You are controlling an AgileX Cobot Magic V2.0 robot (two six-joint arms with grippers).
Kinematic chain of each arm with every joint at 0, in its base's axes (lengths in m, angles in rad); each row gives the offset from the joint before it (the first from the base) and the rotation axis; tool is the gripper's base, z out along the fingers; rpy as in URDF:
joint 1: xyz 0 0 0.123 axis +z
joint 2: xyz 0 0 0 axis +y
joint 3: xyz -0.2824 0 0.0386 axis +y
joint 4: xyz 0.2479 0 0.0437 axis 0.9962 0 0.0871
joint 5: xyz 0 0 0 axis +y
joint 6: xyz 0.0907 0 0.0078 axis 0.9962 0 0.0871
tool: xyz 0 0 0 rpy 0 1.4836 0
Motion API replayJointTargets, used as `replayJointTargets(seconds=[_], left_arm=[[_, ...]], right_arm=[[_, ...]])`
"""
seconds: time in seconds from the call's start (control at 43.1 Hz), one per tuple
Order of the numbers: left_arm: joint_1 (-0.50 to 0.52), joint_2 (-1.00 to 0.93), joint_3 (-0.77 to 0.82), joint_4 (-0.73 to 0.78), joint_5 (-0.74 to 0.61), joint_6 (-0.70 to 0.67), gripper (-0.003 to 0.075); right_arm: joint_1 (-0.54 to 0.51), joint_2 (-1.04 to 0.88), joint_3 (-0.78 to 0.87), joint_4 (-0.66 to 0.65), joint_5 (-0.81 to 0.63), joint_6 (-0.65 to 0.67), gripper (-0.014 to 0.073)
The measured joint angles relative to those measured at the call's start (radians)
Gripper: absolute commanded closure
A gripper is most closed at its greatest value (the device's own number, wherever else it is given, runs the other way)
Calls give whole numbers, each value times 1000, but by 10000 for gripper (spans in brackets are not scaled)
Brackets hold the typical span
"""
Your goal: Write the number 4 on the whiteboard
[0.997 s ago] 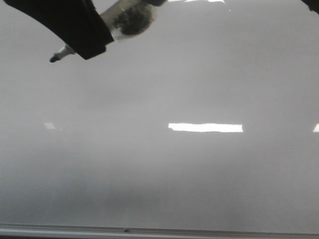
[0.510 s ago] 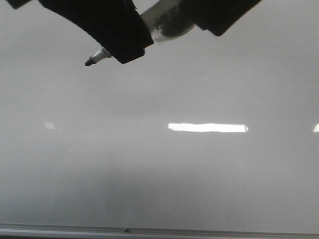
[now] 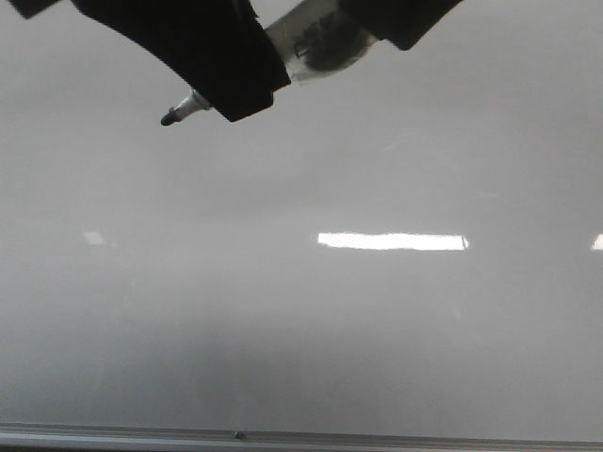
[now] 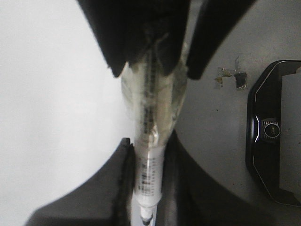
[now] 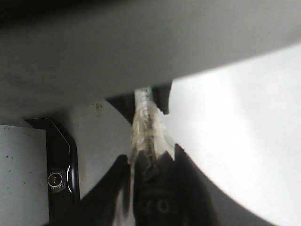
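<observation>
The whiteboard (image 3: pixel 301 311) fills the front view, glossy pale grey. No number 4 shows on it. My left gripper (image 3: pixel 236 89) at the top left is shut on a marker (image 3: pixel 316 45) wrapped in clear tape. The marker's dark tip (image 3: pixel 171 118) points left and down, above the board. My right gripper (image 3: pixel 400 26) at the top is shut on the marker's rear end. In the left wrist view the marker (image 4: pixel 150 141) runs between my left gripper (image 4: pixel 149 188) and the right one. In the right wrist view my right gripper (image 5: pixel 150 172) clamps the taped marker (image 5: pixel 145 125).
A thin metal edge strip (image 3: pixel 301 436) runs along the board's near edge. Bright light reflections (image 3: pixel 391 241) lie on the board. A black camera-like device (image 4: pixel 273 136) sits beside the board, and it also shows in the right wrist view (image 5: pixel 59 176).
The left gripper moved right with the marker. The right gripper came in from the right and closed on the marker's rear end. Over the last half second almost nothing moved.
</observation>
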Motion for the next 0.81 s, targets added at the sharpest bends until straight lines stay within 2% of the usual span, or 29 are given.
replayJointTargets(seconds=[0.116, 0.185, 0.255, 0.371, 0.441, 0.487, 0.626, 0.811], left_arm=[[0, 0, 0, 2, 2, 8, 737], [0, 0, 0, 2, 2, 11, 700], [0, 0, 0, 2, 2, 12, 597], [0, 0, 0, 2, 0, 8, 376], [0, 0, 0, 4, -4, 2, 271], [2, 0, 0, 12, -6, -12, 238], [38, -16, 0, 38, 4, -87, 246], [145, -110, 4, 48, 44, -202, 251]], right_arm=[[0, 0, 0, 0, 0, -1, 558], [0, 0, 0, 0, 0, -1, 618], [0, 0, 0, 0, 1, -1, 668], [0, 0, 0, 0, 7, -1, 662], [0, 0, 0, 2, 14, -1, 662], [0, 0, 0, 2, 19, 1, 662], [-23, -4, 0, 4, 26, 41, 662], [-104, -61, 0, -44, 73, 149, 662]])
